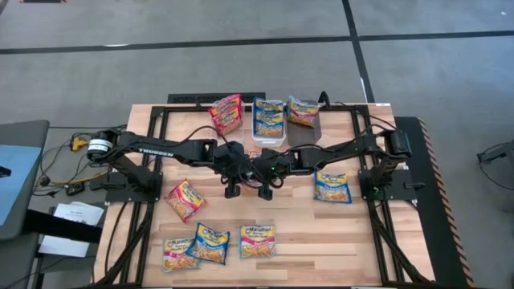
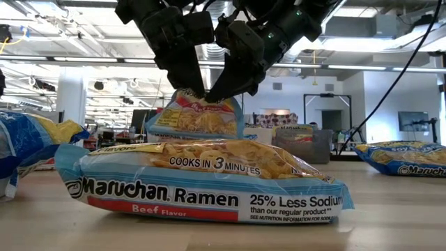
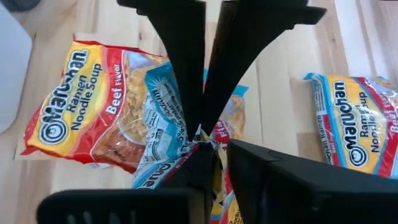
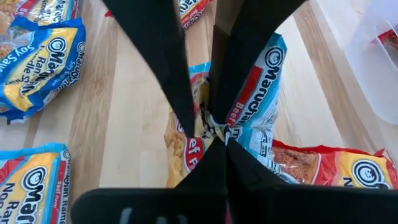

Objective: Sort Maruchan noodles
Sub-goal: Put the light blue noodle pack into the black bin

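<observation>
A light-blue and red Maruchan noodles packet (image 2: 198, 115) hangs at the table's middle between my two grippers. My left gripper (image 2: 196, 90) comes from the left and my right gripper (image 2: 214, 95) from the right; both slant down and are shut on the packet's upper edge. In the high view they meet at the table's centre, left gripper (image 1: 241, 167) against right gripper (image 1: 261, 168), and cover the packet. The packet's lower part is hidden in the low view behind a packet lying nearer the camera (image 2: 202, 181). My left gripper pinches the packet's crimped top edge (image 3: 200, 138) between its two fingers, slanting down from the table's left. The packet hangs below the fingers, crumpled at the pinch. My right gripper pinches the same crimped edge (image 4: 214, 127) right beside the left one, slanting down from the table's right. Its fingertips meet the left gripper's tips nearly nose to nose over the packet.
Loose packets lie around: a red-yellow one (image 1: 185, 199) at the left, three along the near edge (image 1: 209, 242), a blue one (image 1: 332, 186) at the right. At the far edge stand a clear bin (image 1: 269, 138) and a dark bin (image 1: 303, 132), each holding a packet, beside a red packet (image 1: 226, 112).
</observation>
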Robot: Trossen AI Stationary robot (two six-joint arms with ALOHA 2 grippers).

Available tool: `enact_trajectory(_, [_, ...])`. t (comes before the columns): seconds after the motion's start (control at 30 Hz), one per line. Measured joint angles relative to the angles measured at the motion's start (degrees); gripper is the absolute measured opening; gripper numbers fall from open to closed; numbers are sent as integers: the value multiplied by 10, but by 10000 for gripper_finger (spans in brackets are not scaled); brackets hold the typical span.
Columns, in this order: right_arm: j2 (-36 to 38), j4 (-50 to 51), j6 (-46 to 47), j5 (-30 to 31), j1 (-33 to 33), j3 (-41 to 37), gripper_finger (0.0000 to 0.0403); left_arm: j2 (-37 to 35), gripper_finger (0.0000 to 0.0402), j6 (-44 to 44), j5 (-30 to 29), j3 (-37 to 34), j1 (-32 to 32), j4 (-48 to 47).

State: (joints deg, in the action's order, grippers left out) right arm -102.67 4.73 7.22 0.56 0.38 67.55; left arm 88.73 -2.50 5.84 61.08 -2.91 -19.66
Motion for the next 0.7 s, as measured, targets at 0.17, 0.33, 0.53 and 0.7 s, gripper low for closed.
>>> enact_trajectory(0.17, [0,2,0,14,2,0,4,0,76,16,-4,0,0,2])
enact_trajectory(0.33, [0,28,1,16,3,0,4,-1,104,15,-10,14,-7,-20])
enact_trajectory(0.53, [0,47,14,27,2,0,4,-3,110,29,-14,90,-26,-132])
enact_trajectory(0.7, [10,73,13,58,1,-1,4,-4,110,69,-57,138,-32,-192])
